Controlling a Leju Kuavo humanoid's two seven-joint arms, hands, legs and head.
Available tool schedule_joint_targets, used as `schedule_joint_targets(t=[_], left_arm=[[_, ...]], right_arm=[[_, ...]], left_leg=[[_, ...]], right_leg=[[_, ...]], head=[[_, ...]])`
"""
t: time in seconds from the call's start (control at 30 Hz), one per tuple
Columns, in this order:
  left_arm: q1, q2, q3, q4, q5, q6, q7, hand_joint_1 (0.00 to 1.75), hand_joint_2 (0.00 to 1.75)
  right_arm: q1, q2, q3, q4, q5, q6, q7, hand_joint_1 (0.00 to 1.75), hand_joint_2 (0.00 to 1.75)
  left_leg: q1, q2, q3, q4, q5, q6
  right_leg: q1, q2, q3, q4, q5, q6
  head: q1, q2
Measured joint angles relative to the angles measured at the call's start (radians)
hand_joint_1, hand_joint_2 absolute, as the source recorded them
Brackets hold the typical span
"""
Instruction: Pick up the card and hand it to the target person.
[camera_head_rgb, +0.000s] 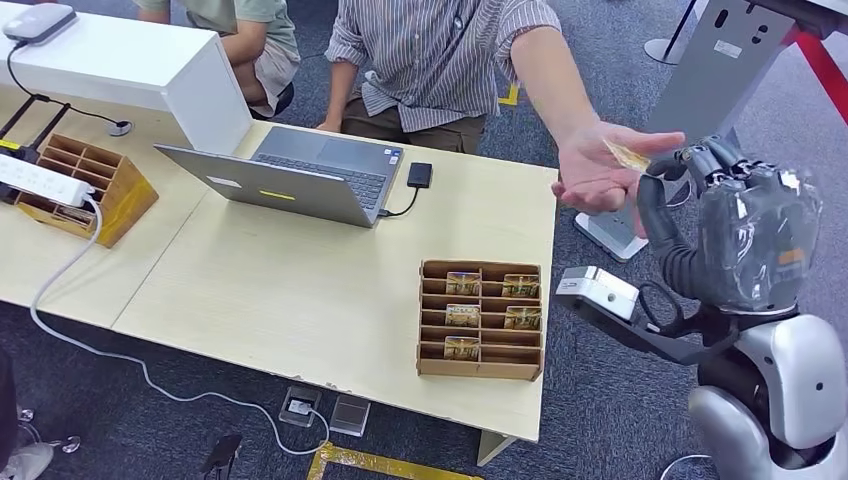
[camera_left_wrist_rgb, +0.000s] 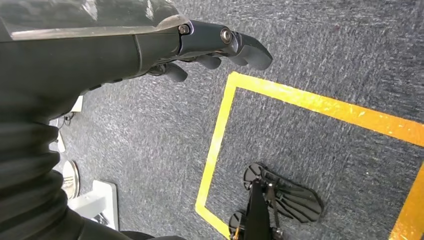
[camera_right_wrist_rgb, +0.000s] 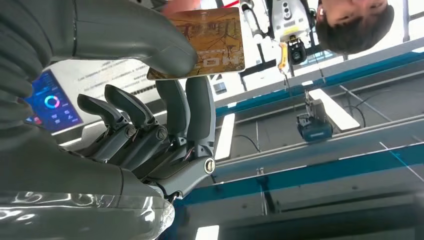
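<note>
Card (camera_right_wrist_rgb: 210, 42) sits pinched between your right hand (camera_head_rgb: 705, 165)'s thumb and fingers (camera_right_wrist_rgb: 200, 105), at the head view's right edge, just over one person's open palm (camera_head_rgb: 590, 175). Your left hand (camera_left_wrist_rgb: 200, 47) hangs over carpet, fingers loosely curled, holding nothing. Lower centre, one wooden rack (camera_head_rgb: 481, 320) holds five cards; beyond it sits one laptop (camera_head_rgb: 290, 175).

A golden-brown card (camera_head_rgb: 627, 155) with a mottled print sits against a dark grey right hand (camera_head_rgb: 700, 165). At eleven o'clock from it, a person's shirt (camera_head_rgb: 440, 50) has fine grey and white stripes. The table (camera_head_rgb: 300, 290) is pale wood; the card rack (camera_head_rgb: 481, 320) is brown. Yellow tape (camera_left_wrist_rgb: 300, 100) lines speckled grey carpet (camera_left_wrist_rgb: 150, 145).
</note>
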Motion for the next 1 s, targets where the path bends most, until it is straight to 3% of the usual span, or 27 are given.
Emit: schedule_joint_targets(t=[0.1,0.27,0.3,0.4,0.43,0.67,0.87,1.0], left_arm=[[-0.001,0.006,0.0,0.0,0.0,-0.016,-0.004,0.0,1.75],[-0.001,0.006,-0.001,0.0,-0.001,-0.026,-0.023,0.0,1.75],[-0.001,0.006,-0.001,0.0,-0.002,-0.031,-0.027,0.0,1.75],[0.001,0.01,-0.005,0.0,-0.008,-0.057,-0.035,0.0,1.75],[0.001,0.014,-0.006,0.0,-0.01,-0.068,-0.037,0.0,1.75],[0.002,0.037,-0.012,0.002,-0.019,-0.101,-0.047,0.0,1.75],[0.003,0.039,-0.016,0.004,-0.02,-0.098,-0.046,0.0,1.75],[0.003,0.039,-0.016,0.004,-0.017,-0.088,-0.034,0.0,1.75]], right_arm=[[-0.055,0.002,0.011,0.09,0.019,-0.031,-0.013,1.75,1.75],[-0.053,0.003,0.025,0.162,0.023,-0.052,-0.019,1.74,1.75],[-0.047,0.003,0.027,0.176,0.023,-0.052,-0.017,1.4,1.75],[-0.019,-0.001,0.032,0.206,0.024,-0.038,-0.006,0.1,1.75],[-0.007,-0.003,0.033,0.213,0.023,-0.029,-0.001,0.0,1.75],[0.107,-0.011,0.02,0.23,-0.074,0.04,0.044,0.0,1.75],[0.255,-0.01,-0.029,0.173,-0.41,0.052,0.072,0.0,1.75],[0.331,-0.005,-0.049,0.133,-0.546,0.039,0.082,0.0,1.75]], left_leg=[[0.0,-0.001,-0.001,0.0,0.0,0.0],[0.0,-0.001,-0.001,0.0,0.0,0.0],[0.0,-0.001,0.0,0.0,0.0,0.0],[0.0,-0.002,0.0,0.0,0.0,0.0],[0.0,-0.002,-0.001,0.0,0.0,0.0],[0.0,-0.002,-0.001,0.0,0.0,0.0],[0.0,-0.002,-0.002,0.0,-0.001,0.0],[0.0,-0.001,-0.001,0.0,-0.001,0.0]], right_leg=[[0.0,-0.001,0.0,0.0,0.0,0.0],[0.0,-0.001,0.0,0.0,0.0,0.0],[0.0,-0.001,0.0,0.0,0.0,0.0],[0.0,-0.001,0.0,0.0,0.0,0.0],[0.0,-0.001,0.0,0.0,0.0,0.0],[0.0,-0.001,-0.001,0.0,0.0,0.0],[0.0,-0.001,-0.002,0.0,0.0,0.0],[0.0,-0.001,-0.002,0.0,0.0,0.0]], head=[[0.0,0.0],[0.0,0.0],[0.0,0.0],[0.0,0.0],[0.0,0.0],[0.0,0.0],[0.0,0.0],[0.0,0.0]])
